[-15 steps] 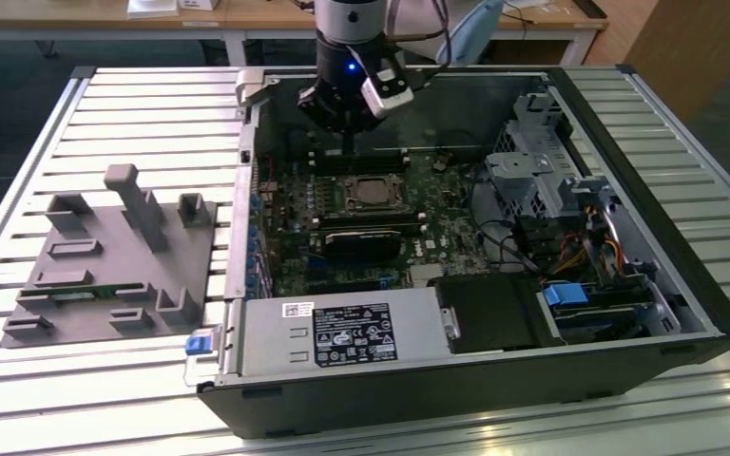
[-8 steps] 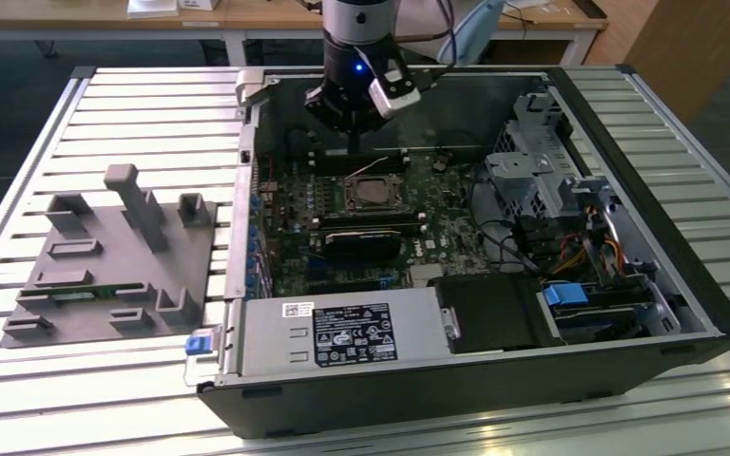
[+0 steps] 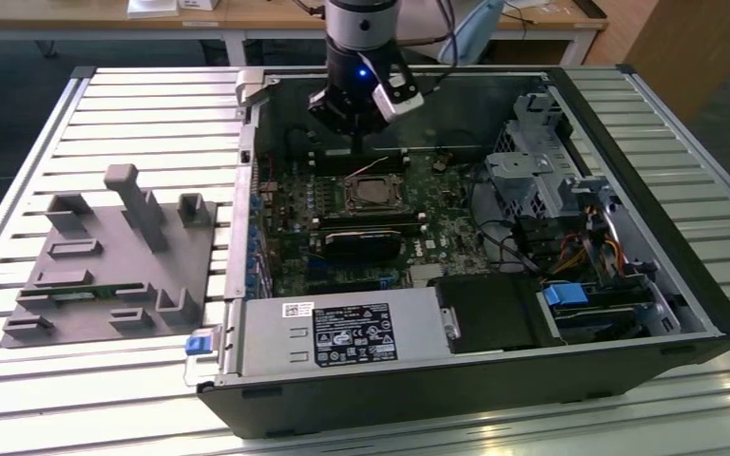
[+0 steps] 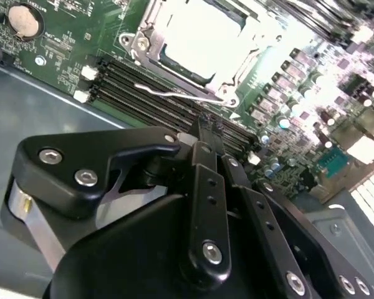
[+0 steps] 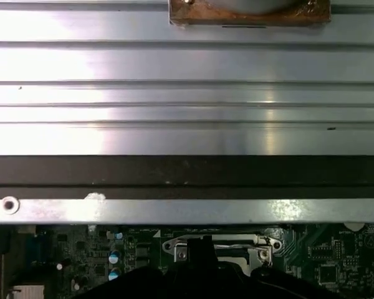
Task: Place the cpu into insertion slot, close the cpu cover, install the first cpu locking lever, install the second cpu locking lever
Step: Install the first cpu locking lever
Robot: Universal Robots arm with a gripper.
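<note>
Cpu (image 4: 196, 37) sits in the slot (image 4: 186, 67), cover (image 4: 151, 53) down around it, and the pincer (image 4: 202, 128), clenched and seemingly empty, hovers just short of the slot, a thin lever (image 4: 174, 93) lying crosswise between the two.

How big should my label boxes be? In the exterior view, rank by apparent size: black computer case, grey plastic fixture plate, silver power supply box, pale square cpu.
Largest to smallest:
black computer case
grey plastic fixture plate
silver power supply box
pale square cpu, clearly smallest
</note>
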